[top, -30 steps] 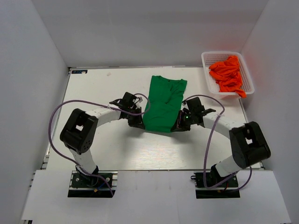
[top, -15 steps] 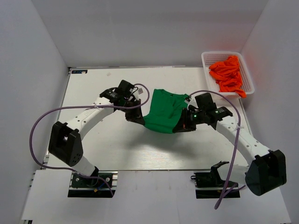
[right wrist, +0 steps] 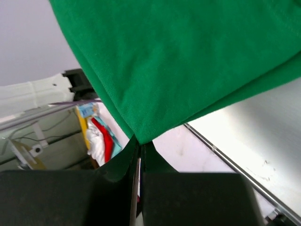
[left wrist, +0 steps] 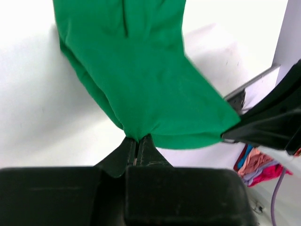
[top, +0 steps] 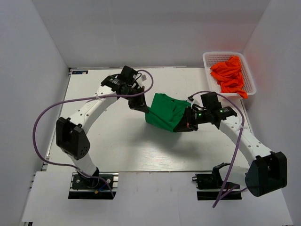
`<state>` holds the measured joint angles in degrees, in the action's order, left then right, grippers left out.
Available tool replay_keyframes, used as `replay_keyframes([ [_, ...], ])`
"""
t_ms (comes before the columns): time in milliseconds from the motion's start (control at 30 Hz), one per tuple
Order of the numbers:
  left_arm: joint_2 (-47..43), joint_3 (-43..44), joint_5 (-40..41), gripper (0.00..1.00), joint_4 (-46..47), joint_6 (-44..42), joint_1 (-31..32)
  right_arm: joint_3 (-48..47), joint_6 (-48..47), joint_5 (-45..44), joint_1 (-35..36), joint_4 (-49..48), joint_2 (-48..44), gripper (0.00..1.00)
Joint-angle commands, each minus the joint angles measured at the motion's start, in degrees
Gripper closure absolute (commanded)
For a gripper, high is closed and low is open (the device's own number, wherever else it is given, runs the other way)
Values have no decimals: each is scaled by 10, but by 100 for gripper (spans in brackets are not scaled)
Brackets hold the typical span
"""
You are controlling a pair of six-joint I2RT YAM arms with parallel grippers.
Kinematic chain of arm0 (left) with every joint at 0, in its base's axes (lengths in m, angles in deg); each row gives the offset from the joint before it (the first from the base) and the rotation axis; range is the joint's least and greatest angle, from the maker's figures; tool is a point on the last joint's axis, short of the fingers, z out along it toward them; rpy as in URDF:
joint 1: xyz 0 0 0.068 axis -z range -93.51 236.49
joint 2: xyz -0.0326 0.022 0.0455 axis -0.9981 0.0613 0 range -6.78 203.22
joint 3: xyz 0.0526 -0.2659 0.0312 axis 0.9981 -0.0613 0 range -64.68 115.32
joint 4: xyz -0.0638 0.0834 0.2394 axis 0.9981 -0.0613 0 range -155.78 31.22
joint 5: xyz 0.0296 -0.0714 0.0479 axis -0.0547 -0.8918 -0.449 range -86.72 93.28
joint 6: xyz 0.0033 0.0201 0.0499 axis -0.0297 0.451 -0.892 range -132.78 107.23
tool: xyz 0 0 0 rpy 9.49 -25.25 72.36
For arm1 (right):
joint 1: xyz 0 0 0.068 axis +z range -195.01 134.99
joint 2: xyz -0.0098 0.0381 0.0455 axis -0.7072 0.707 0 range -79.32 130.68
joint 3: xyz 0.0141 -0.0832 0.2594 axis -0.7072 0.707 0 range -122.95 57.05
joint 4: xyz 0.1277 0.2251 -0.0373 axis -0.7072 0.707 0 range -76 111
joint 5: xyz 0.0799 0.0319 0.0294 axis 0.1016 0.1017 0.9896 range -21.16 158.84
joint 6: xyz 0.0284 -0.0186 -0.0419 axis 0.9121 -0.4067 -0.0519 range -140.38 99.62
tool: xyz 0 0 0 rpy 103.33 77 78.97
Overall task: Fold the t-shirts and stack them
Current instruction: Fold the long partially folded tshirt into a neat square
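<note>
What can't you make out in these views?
Top view: count of orange t-shirts, heaped in the white mesh basket.
Wrist views: rest of the green t-shirt, cut by the top edge.
Layers pinched by left end effector and right end effector: hidden between fingers.

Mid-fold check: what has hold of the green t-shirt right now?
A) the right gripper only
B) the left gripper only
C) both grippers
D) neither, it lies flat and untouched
C: each wrist view shows closed fingers pinching an edge of the green t-shirt, the left gripper on one side and the right gripper on the other, and the top view shows the cloth stretched between the two.
</note>
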<state>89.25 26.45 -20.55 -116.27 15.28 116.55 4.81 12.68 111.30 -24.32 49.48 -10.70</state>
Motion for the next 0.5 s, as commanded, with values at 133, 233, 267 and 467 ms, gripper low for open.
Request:
replay_keyframes([
  [133,108,138,62,100,40,9,-11,-27,-20,69,-55,-27,56,100],
  [233,149,200,80,100,40,16,-11,-56,-42,75,-79,-11,95,100],
  [267,171,214,80,100,40,16,-11,-76,-49,77,-94,-9,123,100],
  [467,241,309,91,100,40,21,-16,-145,-87,83,-144,19,174,100],
])
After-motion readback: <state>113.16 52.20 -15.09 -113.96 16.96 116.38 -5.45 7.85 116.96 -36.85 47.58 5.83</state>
